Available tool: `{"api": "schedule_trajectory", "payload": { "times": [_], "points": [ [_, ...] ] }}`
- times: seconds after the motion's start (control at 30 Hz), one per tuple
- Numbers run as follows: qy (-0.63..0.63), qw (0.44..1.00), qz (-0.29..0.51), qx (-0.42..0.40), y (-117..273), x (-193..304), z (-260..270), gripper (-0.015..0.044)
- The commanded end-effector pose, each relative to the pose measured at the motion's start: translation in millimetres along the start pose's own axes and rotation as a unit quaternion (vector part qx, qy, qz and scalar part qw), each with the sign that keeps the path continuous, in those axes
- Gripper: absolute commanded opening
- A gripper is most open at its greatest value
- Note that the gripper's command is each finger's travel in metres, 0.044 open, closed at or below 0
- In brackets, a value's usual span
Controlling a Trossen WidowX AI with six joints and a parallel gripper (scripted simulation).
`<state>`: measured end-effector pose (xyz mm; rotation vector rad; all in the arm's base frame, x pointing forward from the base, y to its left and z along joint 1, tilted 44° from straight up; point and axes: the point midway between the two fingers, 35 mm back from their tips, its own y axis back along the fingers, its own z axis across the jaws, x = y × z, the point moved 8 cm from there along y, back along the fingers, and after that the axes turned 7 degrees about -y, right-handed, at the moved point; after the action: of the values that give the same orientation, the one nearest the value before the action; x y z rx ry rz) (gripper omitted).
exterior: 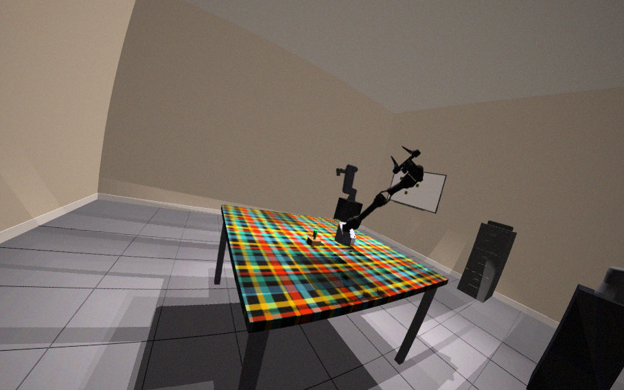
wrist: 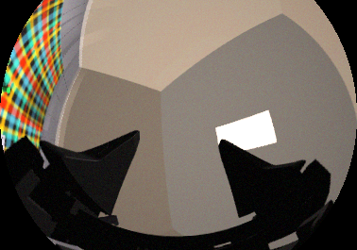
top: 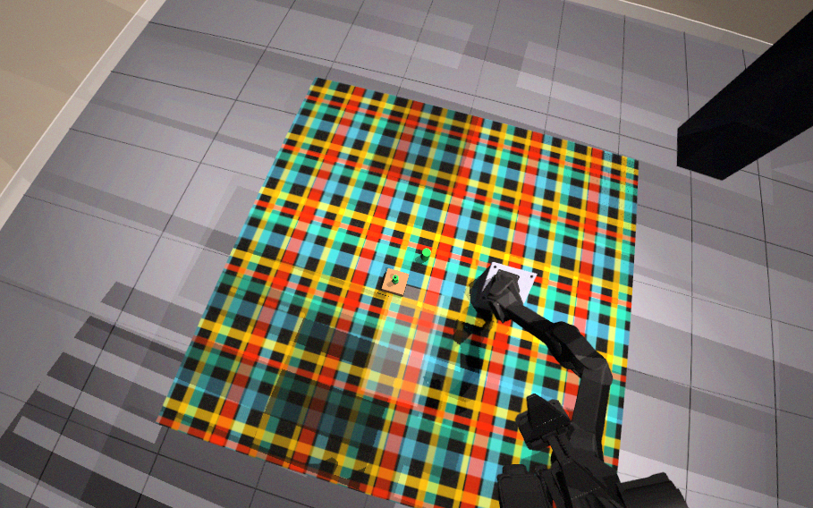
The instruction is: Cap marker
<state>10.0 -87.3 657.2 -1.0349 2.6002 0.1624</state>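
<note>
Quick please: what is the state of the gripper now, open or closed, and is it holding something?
Gripper: open, fingers spread wide, nothing between them; it points up at the walls and ceiling, away from the table.

Beige walls (exterior: 256, 121), grey tiled floor (exterior: 86, 261), plaid table (exterior: 304, 281), dark cabinet (exterior: 488, 259).

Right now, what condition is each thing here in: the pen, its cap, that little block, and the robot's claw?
Marker: upright in the holder block, uncapped.
Cap: loose on the table, apart from the marker.
Holder block: flat on the table, holding the marker.
Gripper: open, empty, raised high, pointing away from the table.
</note>
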Motion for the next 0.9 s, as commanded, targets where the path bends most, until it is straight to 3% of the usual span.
{"api": "schedule_trajectory", "payload": {
  "times": [0.0, 0.2, 0.63, 0.87],
  "points": [
    [0.001, 1.000, 0.000, 0.001, 0, -1, 0, 0.0374],
    [0.069, 0.996, 0.005, 0.058, 1, -41, 11, 0.0234],
    [0.321, 0.931, -0.045, 0.166, -36, -175, 95, 0.0234],
    [0.410, 0.894, -0.072, 0.164, -65, -199, 136, 0.0234]
  ]
}}
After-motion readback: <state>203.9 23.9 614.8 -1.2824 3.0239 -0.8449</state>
